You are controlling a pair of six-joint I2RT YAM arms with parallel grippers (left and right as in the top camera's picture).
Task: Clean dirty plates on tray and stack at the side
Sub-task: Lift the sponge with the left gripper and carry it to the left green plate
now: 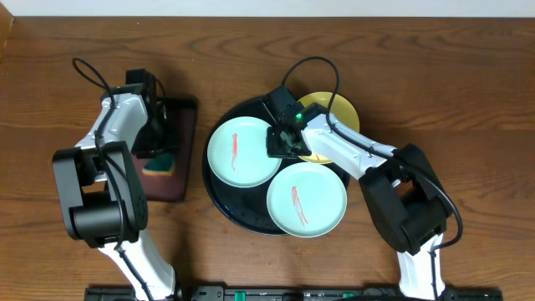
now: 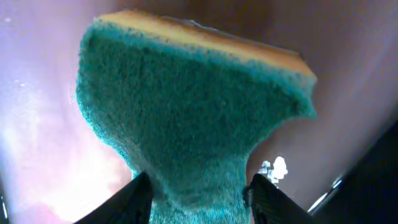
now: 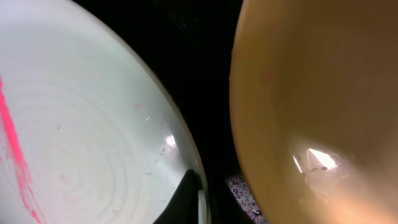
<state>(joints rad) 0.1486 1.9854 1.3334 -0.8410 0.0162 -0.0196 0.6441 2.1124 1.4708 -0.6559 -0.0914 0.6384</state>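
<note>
- Black and glossy, the round tray (image 1: 219,194) sat in the middle of the wooden table (image 1: 468,75), and I placed everything else by it.
- Two of the plates lay face up on the tray. The left mint plate (image 1: 251,163) filled its left half, and the near mint plate (image 1: 318,188) sat at its near right side, hanging out past the rim.
- Each of them carried a smear: a reddish streak (image 1: 235,150) on the left one and a second streak (image 1: 298,205) on the near one.
- The yellow plate (image 1: 338,113) was at the tray's far right, partly beyond the rim, with the right arm hiding part of it.
- The right gripper (image 1: 284,142) was low over the tray's centre, between the left mint plate and the yellow plate, its fingers pressed together.
- From its wrist camera one dark finger (image 3: 188,198) showed at the left mint plate's rim. I could not tell whether that rim was nipped.
- A maroon tray (image 1: 185,142) lay just beside the black tray, to its left.
- A sponge (image 1: 159,165) was over the maroon tray's near end.
- The left gripper (image 2: 199,196) pinched the sponge's green scouring side so that it narrowed to a waist, while the yellow layer ran along the near edge.
</note>
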